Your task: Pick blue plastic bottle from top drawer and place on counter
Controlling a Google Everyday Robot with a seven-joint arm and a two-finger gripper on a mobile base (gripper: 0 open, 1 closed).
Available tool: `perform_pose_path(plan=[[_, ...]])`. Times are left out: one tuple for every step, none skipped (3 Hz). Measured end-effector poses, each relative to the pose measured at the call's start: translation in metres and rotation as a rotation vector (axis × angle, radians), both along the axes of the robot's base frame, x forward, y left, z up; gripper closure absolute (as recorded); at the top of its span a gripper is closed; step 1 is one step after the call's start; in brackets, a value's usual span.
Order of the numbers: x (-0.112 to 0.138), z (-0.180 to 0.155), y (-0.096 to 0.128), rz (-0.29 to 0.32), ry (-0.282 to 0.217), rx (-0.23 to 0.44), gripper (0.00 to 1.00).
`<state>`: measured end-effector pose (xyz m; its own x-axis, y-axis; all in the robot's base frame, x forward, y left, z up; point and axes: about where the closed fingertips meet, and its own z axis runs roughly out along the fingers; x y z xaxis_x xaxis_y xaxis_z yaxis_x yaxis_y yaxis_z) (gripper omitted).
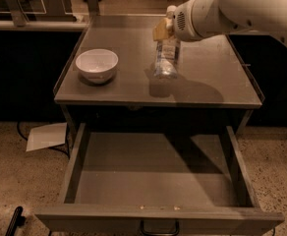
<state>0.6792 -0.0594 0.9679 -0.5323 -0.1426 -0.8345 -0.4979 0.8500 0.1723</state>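
Note:
The blue plastic bottle (164,63) hangs nearly upright over the middle of the counter (124,85), with its white cap at the top. Its base is at or just above the surface. My gripper (165,32) reaches in from the right on the white arm and is shut on the bottle's upper part, with a tan finger pad (158,31) showing on its left side. The top drawer (153,176) stands pulled open below the counter. Its grey bottom is bare and its dark handle (159,228) is at the front.
A white bowl (97,64) sits on the counter's left side. The counter has raised rims along its sides. A sheet of white paper (45,135) and a cable lie on the floor to the left. A dark object (13,222) is at the bottom left.

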Motion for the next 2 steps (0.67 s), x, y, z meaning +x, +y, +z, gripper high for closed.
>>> perform_pose_path(plan=[[0.018, -0.014, 0.0, -0.014, 0.037, -0.017, 1.0], [0.029, -0.035, -0.004, -0.035, 0.079, -0.026, 1.0]])
